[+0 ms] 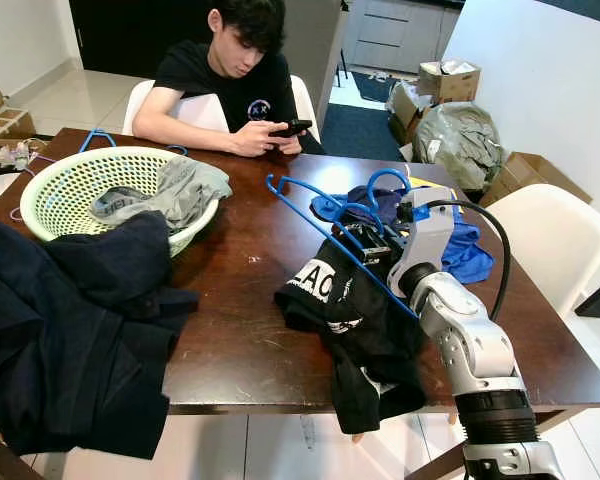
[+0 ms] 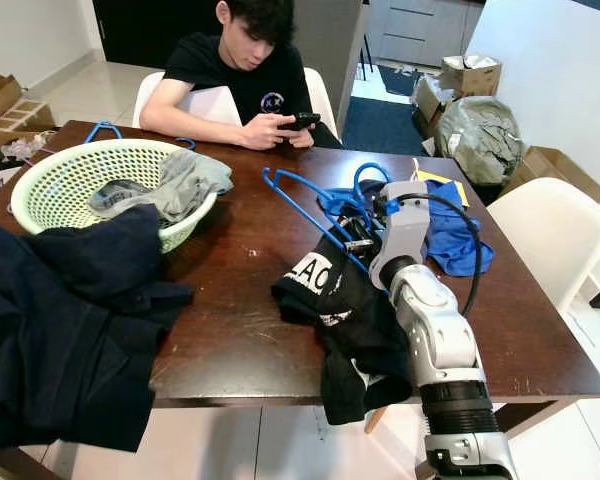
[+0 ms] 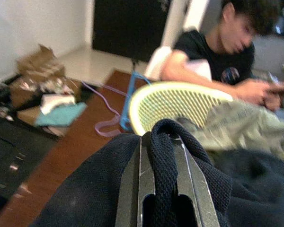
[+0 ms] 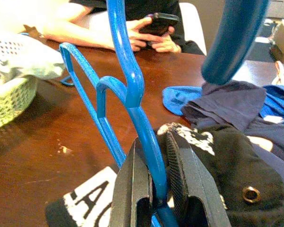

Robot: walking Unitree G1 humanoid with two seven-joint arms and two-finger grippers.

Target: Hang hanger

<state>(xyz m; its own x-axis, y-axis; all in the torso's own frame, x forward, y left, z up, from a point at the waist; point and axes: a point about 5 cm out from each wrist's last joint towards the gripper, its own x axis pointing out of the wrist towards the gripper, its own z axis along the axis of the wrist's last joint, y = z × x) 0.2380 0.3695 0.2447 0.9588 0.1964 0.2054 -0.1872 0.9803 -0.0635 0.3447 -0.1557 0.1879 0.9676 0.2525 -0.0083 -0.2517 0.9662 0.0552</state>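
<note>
A blue plastic hanger (image 1: 302,218) is held up at a slant above the dark wooden table (image 1: 240,330), its hook (image 4: 125,56) rising toward the seated person. My right gripper (image 4: 157,189) is shut on the hanger's upper bar, right above a black garment with white lettering (image 1: 365,340) that lies crumpled at the table's front edge and hangs over it. My left gripper (image 3: 162,189) is shut on a thick fold of a dark navy garment (image 1: 70,330), which drapes over the table's front left corner.
A pale green laundry basket (image 1: 110,152) with grey clothes sits at the left, another blue hanger (image 1: 98,135) behind it. A blue cloth (image 1: 470,250) lies behind my right arm. A person (image 1: 230,80) sits opposite with a phone. A white chair (image 1: 550,240) stands at the right.
</note>
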